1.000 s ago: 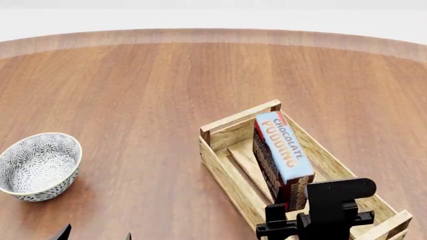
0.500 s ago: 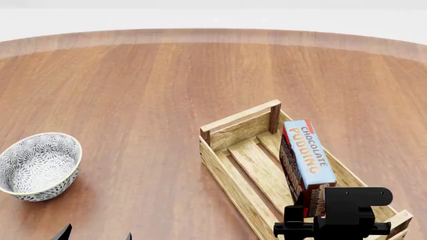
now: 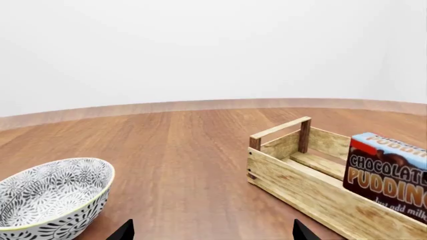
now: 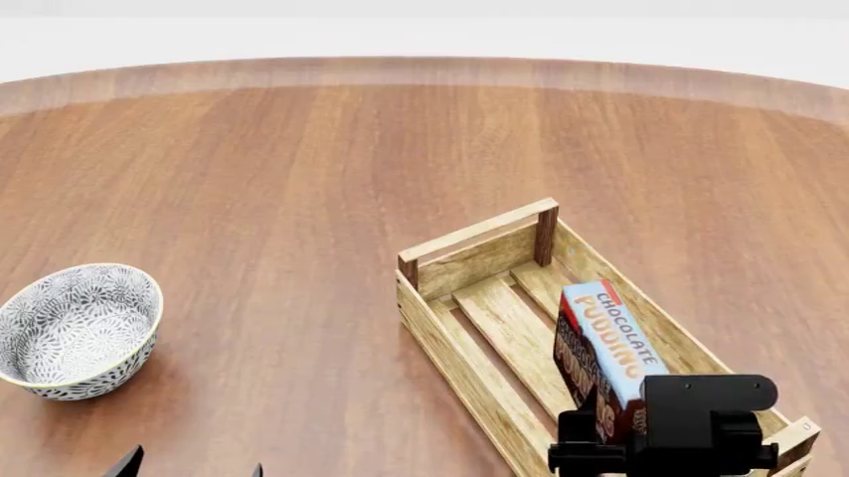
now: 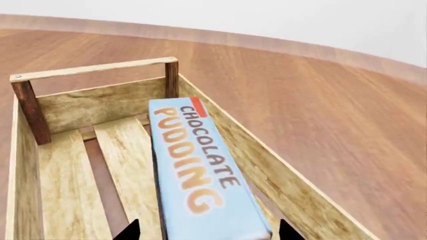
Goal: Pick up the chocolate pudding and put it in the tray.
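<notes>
The chocolate pudding [image 4: 613, 343], a carton with a light-blue top and dark brown sides, is inside the tray [image 4: 458, 350], a light-wood slatted crate at the near right of the table. It leans on its long edge along the tray's right wall. My right gripper [image 4: 657, 429] is over the carton's near end. In the right wrist view its fingertips flank the pudding [image 5: 200, 170] closely, but the gripper [image 5: 210, 231] has opened around it, and it rests on the tray's slats [image 5: 63, 175]. My left gripper [image 3: 212, 231] is open and empty, low at the near left [image 4: 193, 465]. The left wrist view also shows the pudding [image 3: 387, 172] and the tray [image 3: 300, 186].
A round grey-patterned bowl [image 4: 78, 328] stands at the near left of the brown wooden table [image 4: 292, 179], just ahead of my left gripper; it also shows in the left wrist view [image 3: 47, 195]. The table's curved far edge meets a white background.
My right gripper has carried the pudding from the tray's middle toward its near right end and lowered it deeper between the walls. The left arm and bowl have not moved.
</notes>
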Controlling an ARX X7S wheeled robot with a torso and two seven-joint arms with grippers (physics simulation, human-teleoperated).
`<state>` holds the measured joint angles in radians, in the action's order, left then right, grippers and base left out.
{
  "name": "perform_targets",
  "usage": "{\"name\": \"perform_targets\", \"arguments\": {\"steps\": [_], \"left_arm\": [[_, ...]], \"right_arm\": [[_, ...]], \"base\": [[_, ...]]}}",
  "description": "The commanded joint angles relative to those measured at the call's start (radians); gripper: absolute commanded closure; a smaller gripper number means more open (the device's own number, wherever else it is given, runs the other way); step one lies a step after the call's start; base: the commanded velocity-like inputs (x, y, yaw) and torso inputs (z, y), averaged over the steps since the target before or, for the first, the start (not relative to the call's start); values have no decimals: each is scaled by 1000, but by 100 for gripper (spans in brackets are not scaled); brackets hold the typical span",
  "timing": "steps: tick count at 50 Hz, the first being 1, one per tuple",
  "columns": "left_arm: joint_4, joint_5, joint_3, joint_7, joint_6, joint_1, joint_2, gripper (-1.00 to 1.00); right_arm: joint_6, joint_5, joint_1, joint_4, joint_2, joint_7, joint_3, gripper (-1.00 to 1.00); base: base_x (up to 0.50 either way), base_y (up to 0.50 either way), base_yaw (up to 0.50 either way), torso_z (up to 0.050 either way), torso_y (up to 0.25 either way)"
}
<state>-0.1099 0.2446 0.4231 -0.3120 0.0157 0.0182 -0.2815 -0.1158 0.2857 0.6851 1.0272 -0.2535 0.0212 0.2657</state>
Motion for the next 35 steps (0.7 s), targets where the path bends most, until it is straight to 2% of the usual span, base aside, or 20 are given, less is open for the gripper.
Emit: {"name": "perform_targets", "arguments": {"steps": [1, 10, 17, 27, 35], "left_arm": [[2, -2, 7, -3, 4, -1, -2, -100], [1, 1, 9, -5, 4, 0, -4, -100], [-18, 7, 6, -11, -4, 0, -10, -100], [-110, 14, -3, -34, -57, 13, -31, -100], [-169, 16, 1, -45, -101, 32, -38, -100]], "right_arm": [[-17, -10, -2, 39, 1, -4, -5, -100], [-33, -14, 8, 69, 3, -1, -3, -100], [-9, -1, -32, -12, -10, -15, -12, -100], [114, 32, -174, -361, -73, -78, -25, -100], [166, 43, -226, -520, -102, -105, -26, -100]], "base": [[0, 0, 0, 0, 0], [0, 0, 0, 0, 0], [0, 0, 0, 0, 0], [0, 0, 0, 0, 0], [0, 0, 0, 0, 0]]}}
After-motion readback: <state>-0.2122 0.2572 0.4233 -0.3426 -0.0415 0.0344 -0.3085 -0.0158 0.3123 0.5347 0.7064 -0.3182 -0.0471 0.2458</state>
